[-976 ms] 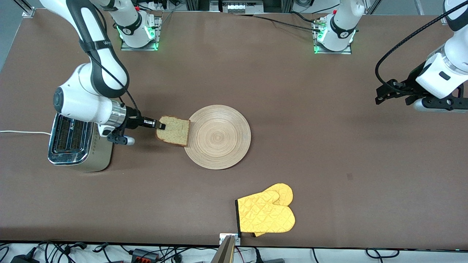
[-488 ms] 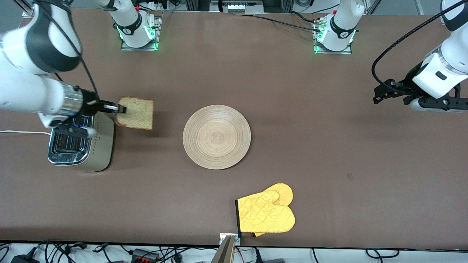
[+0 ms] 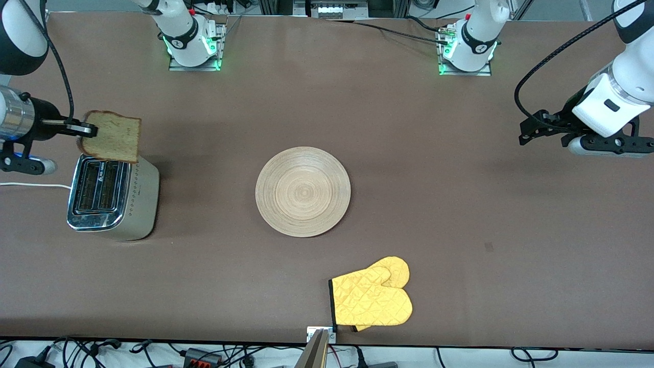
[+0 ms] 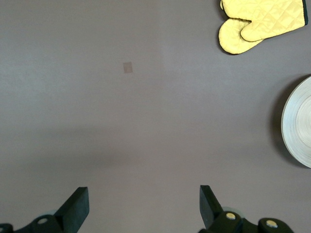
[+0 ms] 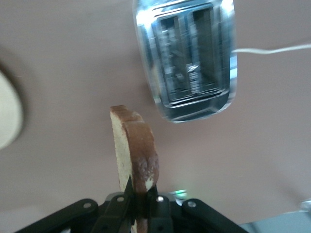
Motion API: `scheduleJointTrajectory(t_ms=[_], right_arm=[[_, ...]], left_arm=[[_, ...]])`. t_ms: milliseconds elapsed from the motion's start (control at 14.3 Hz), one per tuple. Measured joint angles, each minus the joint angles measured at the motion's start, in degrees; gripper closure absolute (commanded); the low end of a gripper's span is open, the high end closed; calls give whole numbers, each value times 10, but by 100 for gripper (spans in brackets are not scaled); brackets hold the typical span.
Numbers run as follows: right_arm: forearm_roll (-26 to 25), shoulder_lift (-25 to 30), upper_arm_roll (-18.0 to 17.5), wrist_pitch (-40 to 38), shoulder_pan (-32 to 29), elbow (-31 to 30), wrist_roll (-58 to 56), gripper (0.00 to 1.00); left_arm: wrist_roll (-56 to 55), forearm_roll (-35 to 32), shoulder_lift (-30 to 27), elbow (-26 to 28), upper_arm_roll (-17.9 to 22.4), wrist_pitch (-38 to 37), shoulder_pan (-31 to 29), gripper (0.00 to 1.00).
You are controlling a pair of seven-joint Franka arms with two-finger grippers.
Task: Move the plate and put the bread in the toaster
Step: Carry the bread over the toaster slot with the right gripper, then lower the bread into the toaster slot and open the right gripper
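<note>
My right gripper (image 3: pixel 84 129) is shut on the bread (image 3: pixel 113 136), a tan slice with a brown crust, and holds it in the air over the toaster's end that is farther from the front camera. In the right wrist view the bread (image 5: pixel 133 150) stands on edge between the fingers, and the toaster (image 5: pixel 187 63) shows its two slots. The chrome-topped toaster (image 3: pixel 110 197) stands at the right arm's end of the table. The round wooden plate (image 3: pixel 303 191) lies bare at the table's middle. My left gripper (image 3: pixel 531 134) is open and empty, waiting over the left arm's end of the table.
A yellow oven mitt (image 3: pixel 372 299) lies near the table's front edge, nearer the front camera than the plate; it also shows in the left wrist view (image 4: pixel 257 22). The toaster's white cord (image 3: pixel 30 185) runs off the table's end.
My right gripper has carried the bread from the plate's edge toward the right arm's end of the table and up, to over the toaster. The left arm has shifted slightly.
</note>
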State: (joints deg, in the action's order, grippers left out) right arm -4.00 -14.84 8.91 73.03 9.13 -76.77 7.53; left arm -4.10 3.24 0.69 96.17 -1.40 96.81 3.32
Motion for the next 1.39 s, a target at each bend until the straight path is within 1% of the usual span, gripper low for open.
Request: scheduleJointTrajectory(t_ms=[139, 418, 488, 627, 836, 1394], right_arm=[[-37, -7, 2, 2, -4, 5, -56, 100], [-53, -47, 4, 13, -27, 30, -131, 100], [-64, -59, 4, 13, -29, 34, -147, 100], [-85, -82, 4, 21, -28, 38, -157, 100], [-96, -105, 4, 40, -28, 40, -162, 100], [-117, -133, 2, 85, -26, 42, -163, 100]], left_arm=[[0, 0, 0, 0, 0, 0, 0, 0], [0, 0, 0, 0, -1, 0, 0, 0], [0, 0, 0, 0, -2, 0, 0, 0], [0, 0, 0, 0, -6, 0, 1, 0], [0, 0, 0, 0, -9, 0, 1, 0], [0, 0, 0, 0, -9, 0, 1, 0]])
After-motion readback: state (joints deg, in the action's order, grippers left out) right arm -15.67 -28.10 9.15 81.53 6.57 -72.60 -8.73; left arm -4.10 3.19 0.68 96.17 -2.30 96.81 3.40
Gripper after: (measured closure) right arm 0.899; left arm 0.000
